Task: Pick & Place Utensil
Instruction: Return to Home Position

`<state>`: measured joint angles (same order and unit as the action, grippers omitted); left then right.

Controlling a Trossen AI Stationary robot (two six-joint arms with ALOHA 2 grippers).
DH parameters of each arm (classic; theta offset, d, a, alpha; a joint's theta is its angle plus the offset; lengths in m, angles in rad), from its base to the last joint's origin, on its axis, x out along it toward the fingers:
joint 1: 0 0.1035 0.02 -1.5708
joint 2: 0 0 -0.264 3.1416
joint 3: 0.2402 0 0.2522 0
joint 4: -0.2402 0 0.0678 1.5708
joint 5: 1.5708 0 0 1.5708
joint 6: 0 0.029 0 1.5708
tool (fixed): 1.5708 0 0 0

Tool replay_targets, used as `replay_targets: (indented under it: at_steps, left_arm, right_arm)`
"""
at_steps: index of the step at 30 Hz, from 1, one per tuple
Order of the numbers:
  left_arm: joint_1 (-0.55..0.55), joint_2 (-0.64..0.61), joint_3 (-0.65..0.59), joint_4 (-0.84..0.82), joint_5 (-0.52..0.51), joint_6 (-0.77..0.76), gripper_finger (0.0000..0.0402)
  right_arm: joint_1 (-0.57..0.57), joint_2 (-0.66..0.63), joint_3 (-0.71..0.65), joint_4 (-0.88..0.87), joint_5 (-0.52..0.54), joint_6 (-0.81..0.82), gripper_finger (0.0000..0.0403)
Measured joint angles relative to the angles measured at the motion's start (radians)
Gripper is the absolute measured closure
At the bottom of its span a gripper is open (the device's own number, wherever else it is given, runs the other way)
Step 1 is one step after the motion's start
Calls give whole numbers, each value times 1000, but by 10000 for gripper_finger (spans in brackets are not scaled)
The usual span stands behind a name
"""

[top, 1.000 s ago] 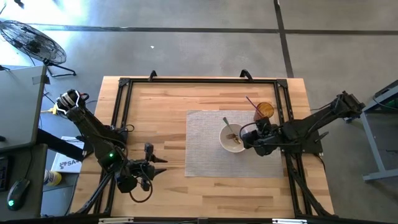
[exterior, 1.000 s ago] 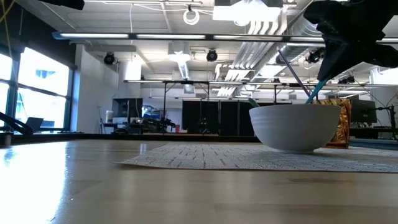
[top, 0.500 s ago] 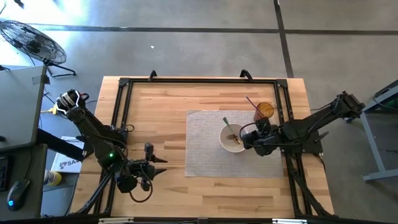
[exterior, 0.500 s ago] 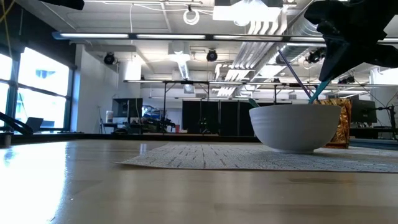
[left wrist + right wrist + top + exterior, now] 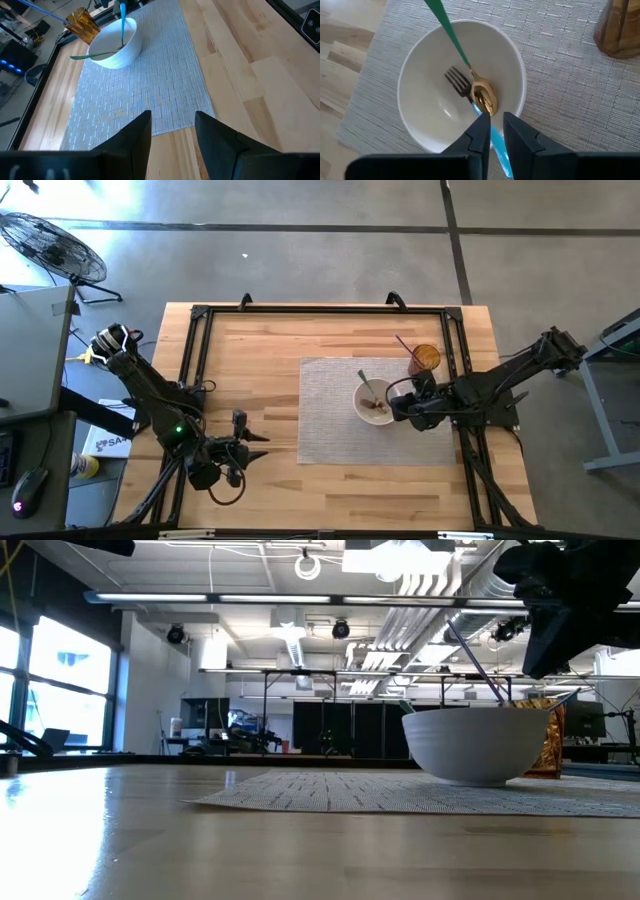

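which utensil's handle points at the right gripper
The blue fork: its handle crosses the rim of the white bowl between the jaws of the right gripper; the green spoon leans the opposite way.

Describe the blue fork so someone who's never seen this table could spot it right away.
On the wooden table lies a gray mat, with a white bowl standing on it. Two utensils rest in the bowl: the fork has dark tines and a blue handle over the rim, while the spoon has a green handle and gold head.
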<state>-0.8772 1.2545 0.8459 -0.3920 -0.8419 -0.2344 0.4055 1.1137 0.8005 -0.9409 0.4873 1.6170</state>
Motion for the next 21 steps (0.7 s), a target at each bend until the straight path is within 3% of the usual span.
replay_targets:
  at_steps: [16,21]
  left_arm:
    - [0,0,0,0,0,-7,255]
    - [0,0,0,0,0,-7,255]
  right_arm:
    - [1,-44,53,11,101,-151,365]
    - [1,-44,80,207,164,-348,377]
